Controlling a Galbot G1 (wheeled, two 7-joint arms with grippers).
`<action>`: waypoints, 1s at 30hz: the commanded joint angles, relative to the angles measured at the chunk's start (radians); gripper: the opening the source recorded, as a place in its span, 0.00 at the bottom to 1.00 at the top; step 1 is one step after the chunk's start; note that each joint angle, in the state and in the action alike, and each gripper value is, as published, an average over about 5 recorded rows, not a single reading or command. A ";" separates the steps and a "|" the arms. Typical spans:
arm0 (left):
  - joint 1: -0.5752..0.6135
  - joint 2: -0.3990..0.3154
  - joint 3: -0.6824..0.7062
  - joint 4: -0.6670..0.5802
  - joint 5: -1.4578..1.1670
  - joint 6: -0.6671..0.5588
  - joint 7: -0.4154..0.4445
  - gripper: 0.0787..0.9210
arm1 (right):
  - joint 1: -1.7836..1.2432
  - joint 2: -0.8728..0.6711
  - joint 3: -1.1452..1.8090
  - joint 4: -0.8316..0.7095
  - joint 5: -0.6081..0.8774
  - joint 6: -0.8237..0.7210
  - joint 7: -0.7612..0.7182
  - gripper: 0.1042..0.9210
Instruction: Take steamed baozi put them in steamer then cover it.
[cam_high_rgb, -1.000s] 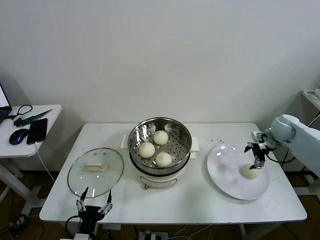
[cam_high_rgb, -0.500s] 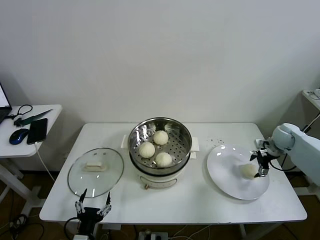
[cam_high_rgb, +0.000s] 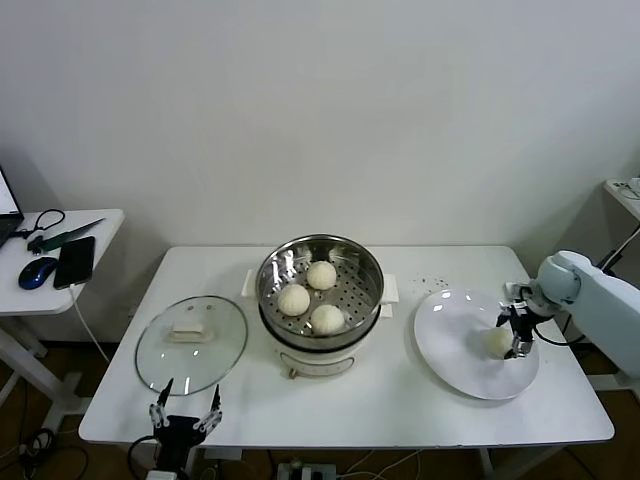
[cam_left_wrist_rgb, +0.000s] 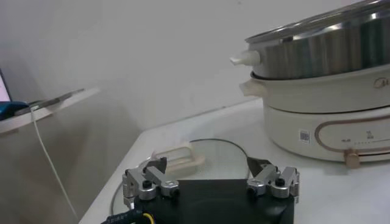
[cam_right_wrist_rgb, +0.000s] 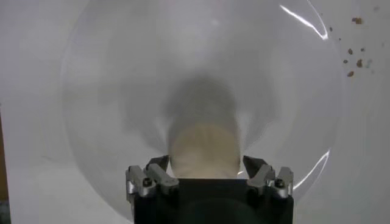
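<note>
Three baozi (cam_high_rgb: 321, 275) lie in the shiny steamer (cam_high_rgb: 268, 270) at the table's middle. One more baozi (cam_high_rgb: 497, 341) rests on the white plate (cam_high_rgb: 455, 345) to the right. My right gripper (cam_high_rgb: 516, 338) is down on that plate and open. Its fingers straddle the baozi (cam_right_wrist_rgb: 203, 146), each very close to a side of it. My left gripper (cam_high_rgb: 187, 400) hangs open at the table's front edge, below the glass lid (cam_high_rgb: 192, 343), holding nothing. The left wrist view shows the lid (cam_left_wrist_rgb: 201, 155) lying flat beyond its fingertips (cam_left_wrist_rgb: 153, 165).
The steamer sits on a cream pot base (cam_left_wrist_rgb: 317, 119). Dark crumbs (cam_high_rgb: 432, 280) dot the table behind the plate. A side table (cam_high_rgb: 60, 285) at the far left holds a mouse, a phone and cables. Bare tabletop lies in front of the pot.
My right gripper has dropped from above the plate's baozi to plate level around it, and its fingers are still about as wide open as before. The left arm has not moved.
</note>
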 joint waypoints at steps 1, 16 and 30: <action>0.002 -0.001 0.000 -0.001 0.001 -0.001 0.000 0.88 | 0.000 0.009 -0.015 -0.014 0.018 0.000 0.000 0.81; 0.012 -0.003 0.004 -0.010 0.002 -0.004 -0.001 0.88 | 0.248 -0.010 -0.211 0.041 0.223 -0.037 0.013 0.73; 0.033 0.003 0.026 -0.031 0.015 -0.010 -0.001 0.88 | 0.840 0.268 -0.684 0.084 0.711 -0.132 0.049 0.71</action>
